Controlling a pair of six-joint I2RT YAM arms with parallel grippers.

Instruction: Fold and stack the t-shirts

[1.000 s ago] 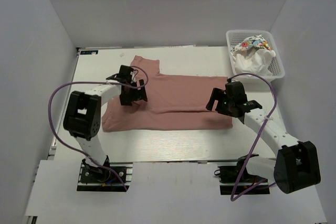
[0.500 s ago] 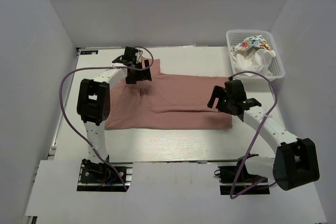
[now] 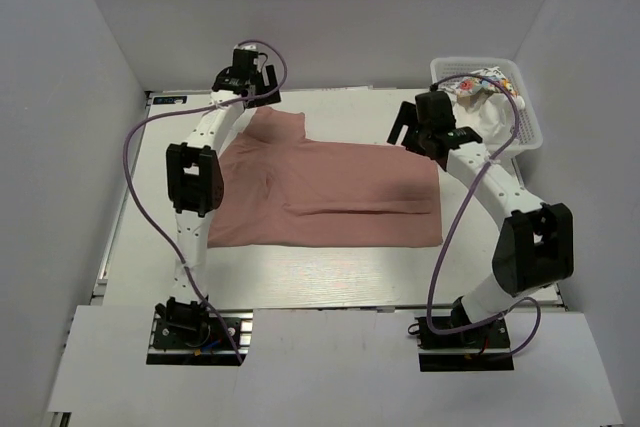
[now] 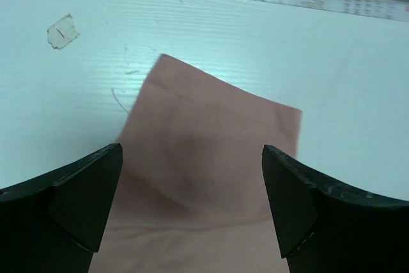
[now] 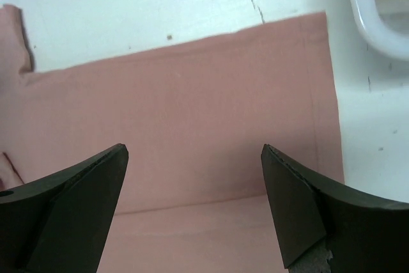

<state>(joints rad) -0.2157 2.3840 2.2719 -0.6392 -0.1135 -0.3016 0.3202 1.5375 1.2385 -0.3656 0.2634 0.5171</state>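
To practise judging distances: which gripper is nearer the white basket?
Right. The right gripper hovers over the pink t-shirt's far right corner, just left of the basket. The left gripper is over the shirt's other end, much farther away.

The flat t-shirt (image 3: 330, 197) lies spread across the middle of the surface (image 3: 330, 262), with one sleeve (image 3: 278, 123) reaching toward the back. The basket (image 3: 528, 107) stands behind the shirt and to its right, with crumpled t-shirts (image 3: 490, 112) inside. The left end effector (image 3: 250, 87) hangs over that sleeve. The right end effector (image 3: 420, 135) hangs over the shirt's back right corner, near the basket.
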